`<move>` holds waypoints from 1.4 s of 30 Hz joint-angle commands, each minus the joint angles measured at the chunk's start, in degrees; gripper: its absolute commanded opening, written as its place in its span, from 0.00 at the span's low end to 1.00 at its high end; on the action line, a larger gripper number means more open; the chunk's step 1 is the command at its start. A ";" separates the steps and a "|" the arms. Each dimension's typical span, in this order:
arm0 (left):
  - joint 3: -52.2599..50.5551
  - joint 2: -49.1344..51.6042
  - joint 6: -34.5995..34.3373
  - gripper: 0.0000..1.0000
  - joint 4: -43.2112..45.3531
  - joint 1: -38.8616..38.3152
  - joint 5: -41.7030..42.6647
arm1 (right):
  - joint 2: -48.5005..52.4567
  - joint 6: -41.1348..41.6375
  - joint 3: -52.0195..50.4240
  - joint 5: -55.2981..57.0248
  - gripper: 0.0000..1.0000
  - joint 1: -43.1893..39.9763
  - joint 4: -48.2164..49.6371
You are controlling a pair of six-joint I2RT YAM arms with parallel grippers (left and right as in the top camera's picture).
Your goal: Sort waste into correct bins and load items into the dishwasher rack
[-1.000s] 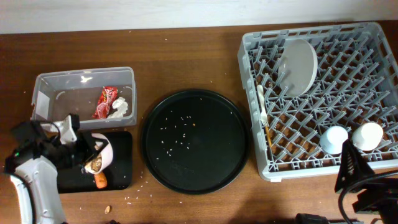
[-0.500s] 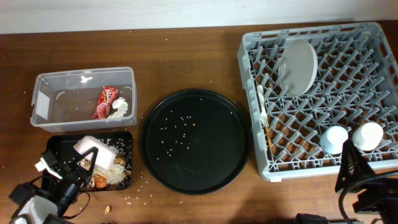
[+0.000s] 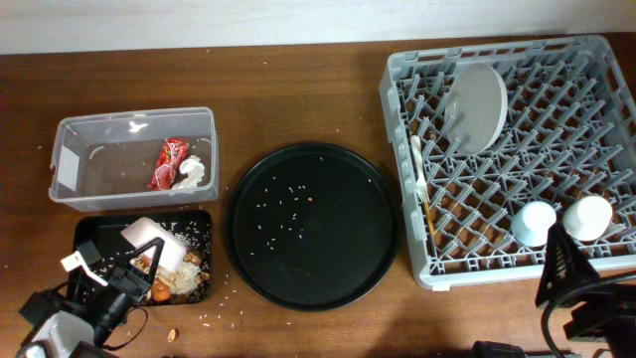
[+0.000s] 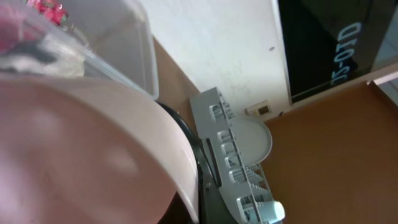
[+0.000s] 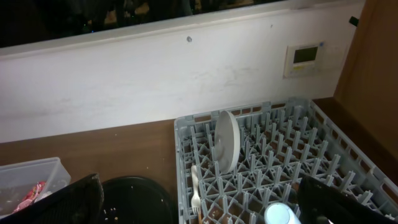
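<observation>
My left gripper (image 3: 127, 267) is shut on the white bowl (image 3: 147, 239) and holds it tilted over the shallow black tray (image 3: 89, 231). The tray holds brownish rice scraps (image 3: 184, 267) and the orange carrot (image 3: 160, 290). The bowl fills the lower left of the left wrist view (image 4: 74, 155). The clear tub (image 3: 109, 169) holds the red wrapper (image 3: 169, 159) and white tissue (image 3: 193, 171). The grey dishwasher rack (image 3: 397, 70) holds the plate (image 3: 475, 107), fork (image 3: 417, 164), chopsticks (image 3: 429, 217), light-blue cup (image 3: 535, 221) and white cup (image 3: 588, 216). My right gripper (image 5: 199, 183) is open and empty in front of the rack (image 5: 280, 155).
The large round black tray (image 3: 328, 268) lies mid-table with scattered rice grains. A few crumbs lie on the wood below the black tray (image 3: 204, 320). The right arm (image 3: 566, 278) sits at the table's front right corner.
The left arm has pulled back toward the front edge with the bowl. Food scraps now lie spread in the black tray beside the carrot. The right arm has not moved.
</observation>
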 commanded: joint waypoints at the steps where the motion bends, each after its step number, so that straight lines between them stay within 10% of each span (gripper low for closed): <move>1: 0.00 -0.46 -2.25 0.00 -1.86 -1.14 4.24 | 0.07 0.20 -0.02 0.09 0.99 -0.11 0.22; 14: 5.46 -0.46 -0.17 0.00 4.50 -30.64 5.55 | 0.07 0.20 -0.02 0.09 0.99 -0.11 0.22; 17: 9.81 -0.46 -16.96 0.00 27.61 -40.15 2.82 | 0.04 0.20 -0.02 0.09 0.99 -0.11 0.24; 19: 9.86 -0.46 -46.45 0.00 57.75 -50.71 -9.90 | 0.07 0.20 -0.02 0.09 0.99 -0.11 0.22; 22: 10.21 0.39 -73.11 0.00 86.95 -66.86 -33.42 | 0.07 0.20 -0.02 0.09 0.99 -0.11 0.22; 34: 56.08 49.90 -86.36 0.00 96.54 -95.32 -35.65 | 0.07 0.20 -0.02 0.09 0.99 -0.11 0.24; 42: 60.74 58.60 -91.65 0.00 103.08 -96.98 -34.07 | 0.07 0.20 -0.02 0.11 0.99 -0.11 0.22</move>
